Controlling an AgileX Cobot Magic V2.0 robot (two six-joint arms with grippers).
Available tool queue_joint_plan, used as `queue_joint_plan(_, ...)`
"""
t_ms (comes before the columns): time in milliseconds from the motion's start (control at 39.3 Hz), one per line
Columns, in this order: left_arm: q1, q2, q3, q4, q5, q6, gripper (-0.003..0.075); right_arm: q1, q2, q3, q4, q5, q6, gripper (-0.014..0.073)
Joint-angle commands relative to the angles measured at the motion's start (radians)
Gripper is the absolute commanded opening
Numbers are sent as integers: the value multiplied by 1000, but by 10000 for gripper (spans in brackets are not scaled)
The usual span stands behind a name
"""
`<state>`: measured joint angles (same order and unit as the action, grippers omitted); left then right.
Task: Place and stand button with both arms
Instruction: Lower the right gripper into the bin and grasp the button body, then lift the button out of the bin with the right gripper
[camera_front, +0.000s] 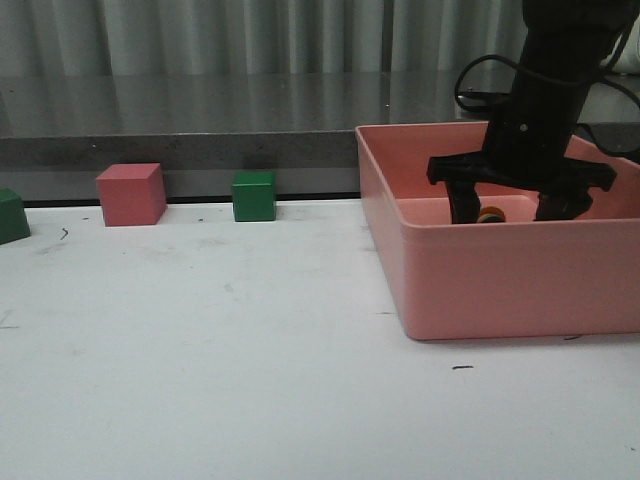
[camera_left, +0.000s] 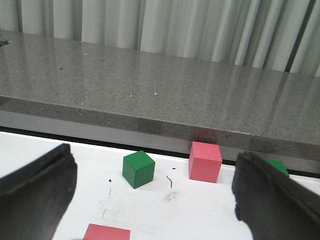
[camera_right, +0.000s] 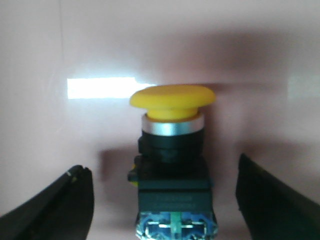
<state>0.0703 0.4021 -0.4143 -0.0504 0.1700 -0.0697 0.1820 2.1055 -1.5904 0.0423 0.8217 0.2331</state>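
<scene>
Front view showed the white worktop (camera_front: 200, 380) bare in the near part, with a pink bin (camera_front: 500, 280) standing on its right side. Inside the bin the right gripper (camera_front: 520, 208) hung low with its jaws spread wide, and a small spot of yellow between them marked the button (camera_front: 491, 214), apart from both fingers. On the right wrist view the button (camera_right: 172, 150) lay between the two dark fingers (camera_right: 55, 205) with clear gaps on both sides, its yellow cap toward the pink wall, then the silver collar, the black base and the clear bottom nearest the camera. Farther back on the left of the worktop stood a pink cube (camera_front: 131, 194) and a green cube (camera_front: 254, 196), well apart from the bin, with another green cube (camera_front: 12, 216) at the left edge. Behind them ran a grey ledge (camera_front: 200, 120). The left gripper (camera_left: 155, 200) appeared only on its own wrist view, opened wide and holding nothing.
</scene>
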Motion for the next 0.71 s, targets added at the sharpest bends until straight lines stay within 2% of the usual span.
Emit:
queue_joint_plan(0,1,13,-34,1,-89,0,597,-7,-47,-32,-12,-15,-3,451)
queue_joint_plan(102,1,13,-34,1,-89,0,597,-7,-49,-32,-11,-9,-3,325)
queue_joint_plan(203,1,13,-34,1,-89,0,597,-7,-66,-33,-11,4,-3,263)
queue_joint_plan(687,1,13,-34,1,-89,0,597,26,-314,-33,-6,52,-3,265)
